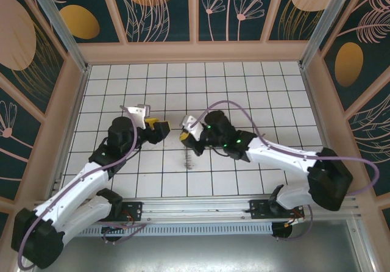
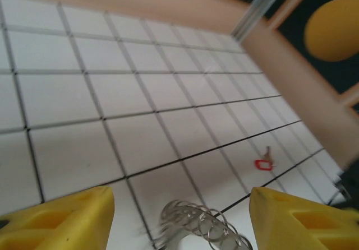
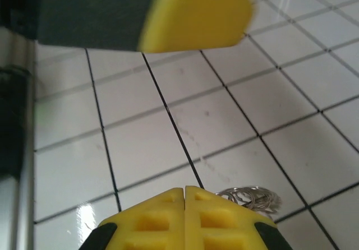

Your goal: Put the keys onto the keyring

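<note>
The keyring (image 1: 189,159) shows as a thin silvery coil, edge-on, just under my right gripper (image 1: 184,136). In the right wrist view that gripper (image 3: 185,216) is shut, yellow fingers pressed together. The keyring (image 3: 249,197) sticks out from behind its right finger, and the pinch point itself is hidden. My left gripper (image 1: 157,127) faces it from the left. It is open in the left wrist view (image 2: 179,222), with the blurred keyring (image 2: 196,227) low between its fingers and touching neither. The keys (image 2: 262,163), silver with a red tag, lie on the white tiles beyond.
One yellow left fingertip (image 3: 196,14) hangs close above in the right wrist view. Beige walls (image 1: 195,52) enclose the tiled floor (image 1: 256,95) at the back and on both sides. A metal rail (image 1: 201,208) runs along the near edge.
</note>
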Robot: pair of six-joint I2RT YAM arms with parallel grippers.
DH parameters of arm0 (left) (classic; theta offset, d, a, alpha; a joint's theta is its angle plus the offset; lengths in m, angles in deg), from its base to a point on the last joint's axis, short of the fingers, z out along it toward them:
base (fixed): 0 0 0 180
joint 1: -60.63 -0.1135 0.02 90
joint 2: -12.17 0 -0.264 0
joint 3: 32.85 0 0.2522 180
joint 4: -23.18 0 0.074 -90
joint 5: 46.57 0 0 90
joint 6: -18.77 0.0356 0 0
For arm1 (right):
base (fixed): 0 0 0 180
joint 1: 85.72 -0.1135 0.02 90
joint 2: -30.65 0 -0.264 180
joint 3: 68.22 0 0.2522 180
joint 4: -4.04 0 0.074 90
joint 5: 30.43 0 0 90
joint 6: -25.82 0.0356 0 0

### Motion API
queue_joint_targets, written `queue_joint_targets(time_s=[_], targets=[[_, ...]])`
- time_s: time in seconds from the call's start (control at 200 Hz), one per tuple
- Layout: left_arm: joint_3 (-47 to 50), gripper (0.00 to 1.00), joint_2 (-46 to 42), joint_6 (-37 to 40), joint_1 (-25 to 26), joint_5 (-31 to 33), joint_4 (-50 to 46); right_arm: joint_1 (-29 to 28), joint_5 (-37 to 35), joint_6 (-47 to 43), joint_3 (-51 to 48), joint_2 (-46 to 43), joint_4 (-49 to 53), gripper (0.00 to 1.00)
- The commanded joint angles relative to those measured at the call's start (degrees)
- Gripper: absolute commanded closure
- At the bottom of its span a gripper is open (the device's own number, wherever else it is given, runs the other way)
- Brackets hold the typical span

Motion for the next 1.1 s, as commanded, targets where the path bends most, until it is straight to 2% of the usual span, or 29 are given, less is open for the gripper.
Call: queue_joint_targets(time_s=[0.0,0.285,0.36,0.46,0.581,0.781,0.981,1.096], targets=[[-1.6,0.39,-3.2,3.8,0.1,-7.5,4.5,3.2,11.9,8.9,-2.9,-4.6,-11.6,1.00],[-1.9,0.57,-5.8,3.7,0.3,-23.9,13.8,7.7,21.7,24.9,-9.0,-9.6,-36.2,1.00],[-2.7,0.61,-5.4,3.6,1.0,-26.2,15.1,8.3,22.7,28.1,-10.5,-9.8,-43.4,1.00],[-4.5,0.62,-4.1,4.5,3.1,-27.0,15.1,9.7,23.0,33.4,-12.5,-9.0,-54.3,1.00],[-6.4,0.57,-1.9,5.4,5.1,-27.4,15.1,11.2,23.4,39.1,-13.7,-7.2,-65.8,1.00],[-8.2,0.56,0.2,5.7,6.2,-27.8,15.9,11.6,23.8,39.7,-13.3,-6.3,-69.0,1.00],[-9.8,0.44,1.6,6.1,7.0,-27.7,16.4,12.3,24.2,40.7,-14.0,-6.6,-70.6,1.00],[-10.6,0.41,2.3,6.2,7.9,-27.3,17.2,12.5,24.2,40.8,-14.0,-6.7,-70.8,1.00]])
